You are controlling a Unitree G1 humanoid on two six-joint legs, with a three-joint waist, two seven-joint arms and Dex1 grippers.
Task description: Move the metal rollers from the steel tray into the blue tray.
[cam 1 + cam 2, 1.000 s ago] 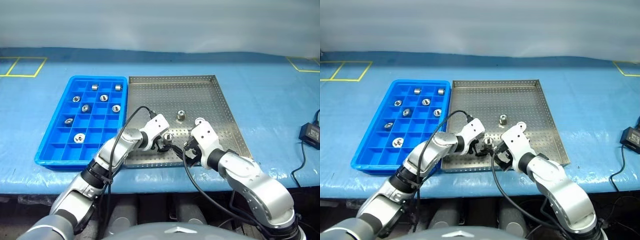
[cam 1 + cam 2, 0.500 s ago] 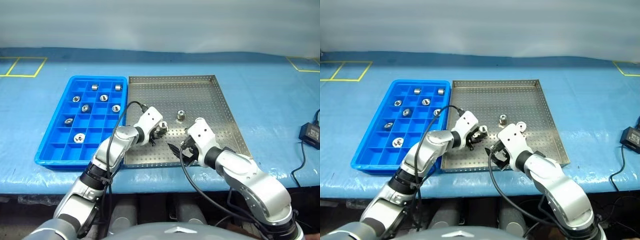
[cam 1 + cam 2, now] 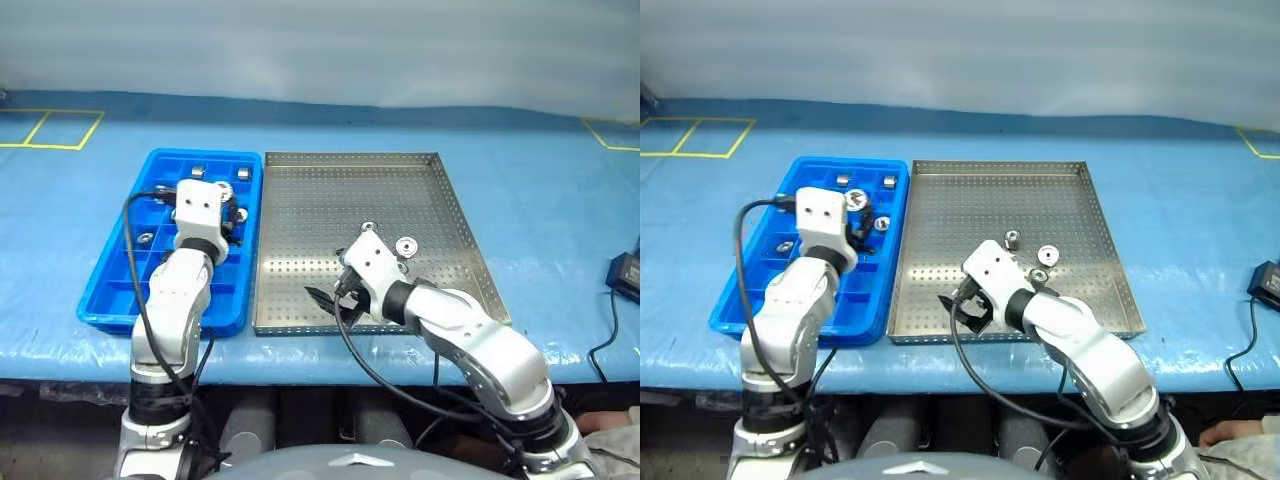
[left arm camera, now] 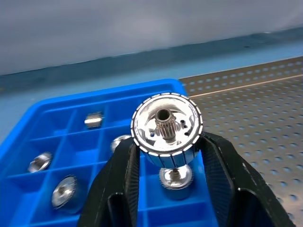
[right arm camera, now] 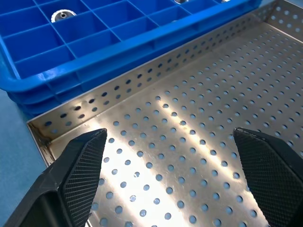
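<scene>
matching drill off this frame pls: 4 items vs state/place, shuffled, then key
Items
1. left hand
2. right hand
3. blue tray
4. steel tray

States or places
A. silver, perforated floor, a few metal rollers on it
B. open, empty, over the perforated floor
C. shut on a metal roller, above the compartments
D. grid of square compartments, several holding rollers

Pairs: 1-C, 2-B, 3-D, 4-A

At centre, three metal rollers (image 3: 1012, 239) lie on the steel tray (image 3: 970, 200); the blue tray (image 3: 760, 300) sits to its left.
</scene>
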